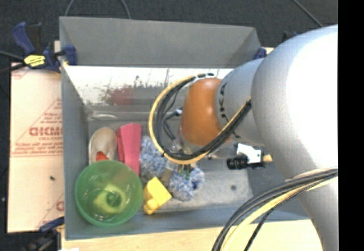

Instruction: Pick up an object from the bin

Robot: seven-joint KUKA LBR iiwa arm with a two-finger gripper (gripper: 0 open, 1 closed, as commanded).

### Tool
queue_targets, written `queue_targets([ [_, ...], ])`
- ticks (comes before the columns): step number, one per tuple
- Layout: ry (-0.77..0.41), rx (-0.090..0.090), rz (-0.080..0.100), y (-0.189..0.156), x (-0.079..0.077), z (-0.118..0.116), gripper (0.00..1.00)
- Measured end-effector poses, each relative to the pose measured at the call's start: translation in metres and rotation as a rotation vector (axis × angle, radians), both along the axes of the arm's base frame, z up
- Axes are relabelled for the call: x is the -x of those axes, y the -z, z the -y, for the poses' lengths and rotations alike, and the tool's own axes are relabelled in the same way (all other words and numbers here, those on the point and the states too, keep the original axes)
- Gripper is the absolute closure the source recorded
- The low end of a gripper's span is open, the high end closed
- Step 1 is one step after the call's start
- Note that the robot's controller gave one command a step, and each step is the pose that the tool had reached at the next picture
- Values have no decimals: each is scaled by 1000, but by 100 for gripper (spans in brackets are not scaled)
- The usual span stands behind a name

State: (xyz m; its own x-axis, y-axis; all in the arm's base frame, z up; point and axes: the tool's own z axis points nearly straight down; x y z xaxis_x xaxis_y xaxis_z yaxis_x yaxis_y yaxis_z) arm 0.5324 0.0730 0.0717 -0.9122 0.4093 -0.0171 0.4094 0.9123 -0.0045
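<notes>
Hanging low in the bin (pixel 74 107), the gripper (pixel 183 160) is above a blue fuzzy cloth (pixel 187 184) at the middle front, just beside a yellow block (pixel 156 194); the orange cover (pixel 199 110) hides most of it, so wide or narrow I cannot tell.

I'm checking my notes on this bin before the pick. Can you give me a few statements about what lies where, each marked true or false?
1. A green bowl sits in the bin's corner at the view's lower left. True.
2. The yellow block lies against the bin's far wall. False: it lies near the front wall, right beside the green bowl.
3. The pink thing lies between the white cup and the blue-and-white fuzzy cloth. True.
4. The black-and-white pen-like thing lies inside the bowl. False: it lies on the bin floor at the view's right.
5. The arm's orange cover hangs over the bowl. False: it is mid-bin, above the fuzzy cloth.
</notes>
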Motion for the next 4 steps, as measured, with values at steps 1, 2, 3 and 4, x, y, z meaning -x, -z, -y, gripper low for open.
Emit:
queue_targets([
  [1, -1, 0, 0, 0, 0, 0, 100],
  [2, -3, 2, 3, -5, 0, 1, 100],
  [3, -6, 2, 4, -23, 0, 2, 100],
  [4, -8, 2, 1, -56, 1, 3, 100],
])
